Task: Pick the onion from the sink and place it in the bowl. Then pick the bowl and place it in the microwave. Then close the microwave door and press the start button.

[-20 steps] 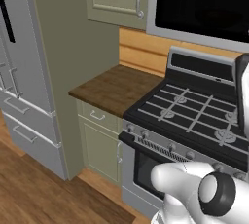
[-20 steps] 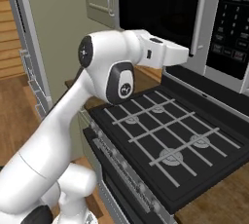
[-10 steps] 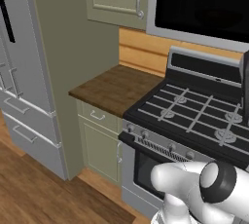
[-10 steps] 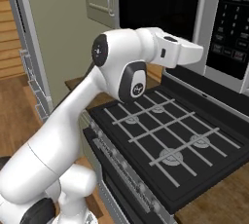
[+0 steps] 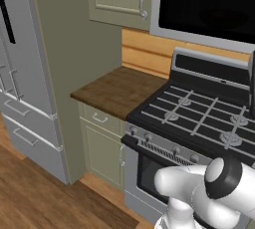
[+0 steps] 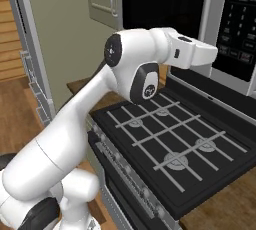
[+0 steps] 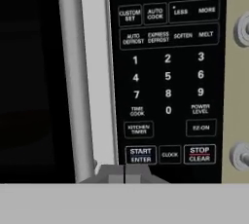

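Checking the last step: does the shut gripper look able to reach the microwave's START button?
Probably yes: the shut gripper sits just below the black panel's START/ENTER button, with nothing between them.

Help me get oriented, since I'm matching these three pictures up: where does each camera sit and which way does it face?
Left base view: behind the arm's left, facing down over the stove, wooden counter and fridge; the arm's joint shows lower right.
Right base view: behind the right, facing the stove and microwave; the arm reaches toward its keypad.
Hand view: on the hand, facing the keypad; shut fingertips sit below the start button, beside the microwave door.
Both base views share the stove.
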